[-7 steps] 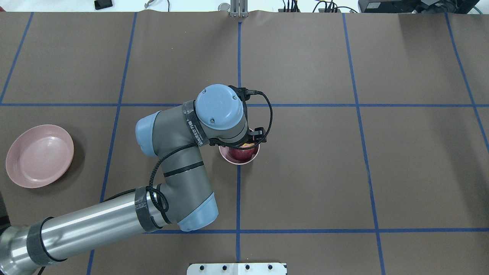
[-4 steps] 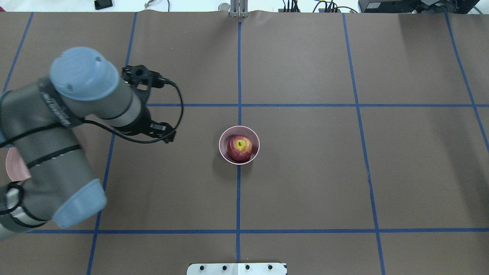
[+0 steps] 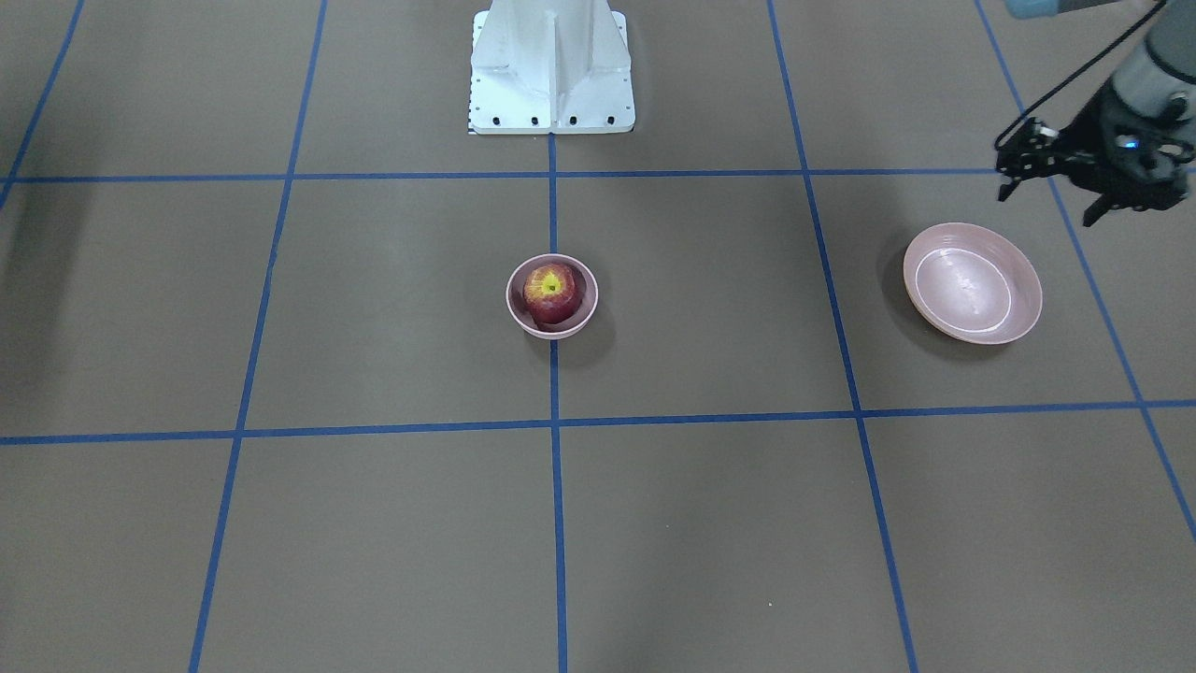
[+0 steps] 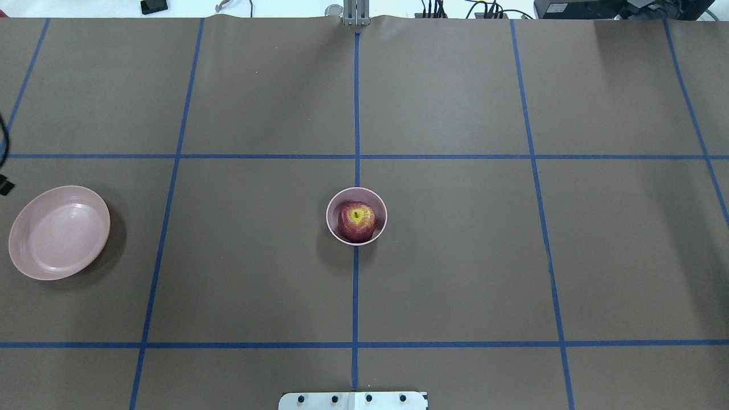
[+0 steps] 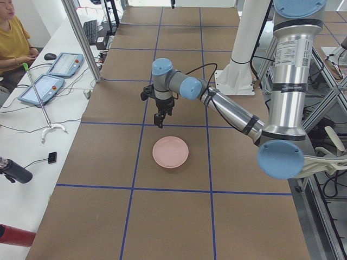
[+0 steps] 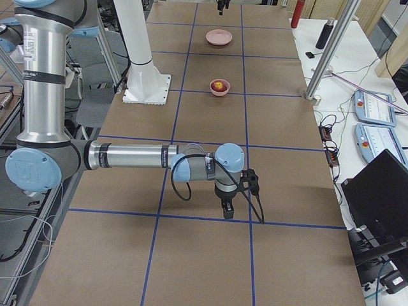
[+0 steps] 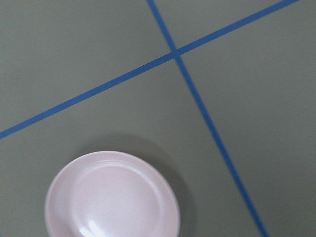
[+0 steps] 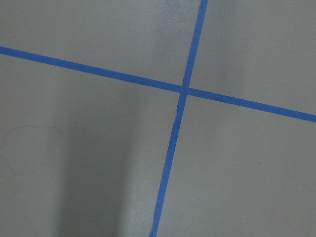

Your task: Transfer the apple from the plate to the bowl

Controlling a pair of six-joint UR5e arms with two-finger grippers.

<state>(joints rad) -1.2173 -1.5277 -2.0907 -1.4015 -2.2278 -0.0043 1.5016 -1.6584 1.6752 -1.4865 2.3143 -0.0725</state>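
The dark red apple with its yellow-green stem patch sits inside the small pink bowl at the table's middle; it also shows in the front view. The wide pink plate lies bare at the robot's far left, and fills the bottom of the left wrist view. My left gripper hangs above the table just beyond the plate, holding nothing. It is open. My right gripper shows only in the two side views, low over bare table; I cannot tell its state.
The white arm base stands at the robot's edge of the table. Blue tape lines grid the brown table cover. An operator sits at a side desk with tablets and cables.
My left arm has pulled away from over the bowl, swung left and left the overhead view. The apple stays in the bowl. The plate is uncovered again.
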